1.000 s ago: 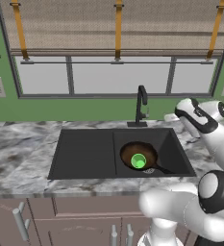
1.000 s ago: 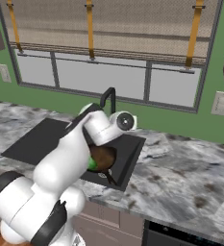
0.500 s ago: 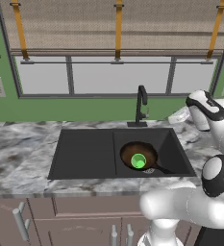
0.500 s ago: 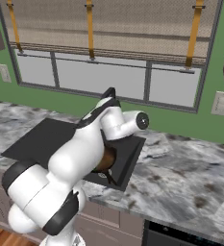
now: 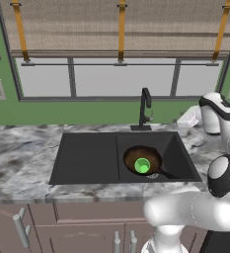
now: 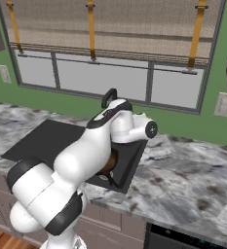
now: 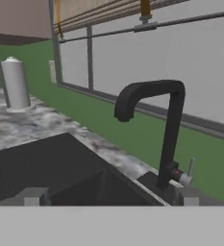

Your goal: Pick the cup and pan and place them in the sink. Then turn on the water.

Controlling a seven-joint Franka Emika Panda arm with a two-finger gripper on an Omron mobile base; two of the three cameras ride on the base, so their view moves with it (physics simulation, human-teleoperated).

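The black sink (image 5: 87, 154) lies in the counter, and the dark brown pan (image 5: 134, 156) rests in its right basin. The green cup (image 5: 142, 165) stands upright inside the pan. Behind the basins rises the black faucet (image 5: 145, 106), and no water runs from it. My hand (image 5: 189, 117) hovers over the counter just right of the faucet, well above its base. In the hand view my gripper (image 7: 108, 198) is open and holds nothing. It faces the faucet (image 7: 169, 129) and its small side lever (image 7: 189, 171) from close by. In the right base view my arm hides most of the pan (image 6: 113, 162).
A window with blinds runs along the green wall behind the sink. A grey paper-towel roll (image 7: 15, 84) stands on the marble counter (image 5: 18, 163) far to the left. Cabinet doors with handles (image 5: 20, 228) sit below the counter's front edge.
My arm has swung its elbow up and to the right, and the hand has turned toward the faucet. Cup and pan have stayed put in the right basin.
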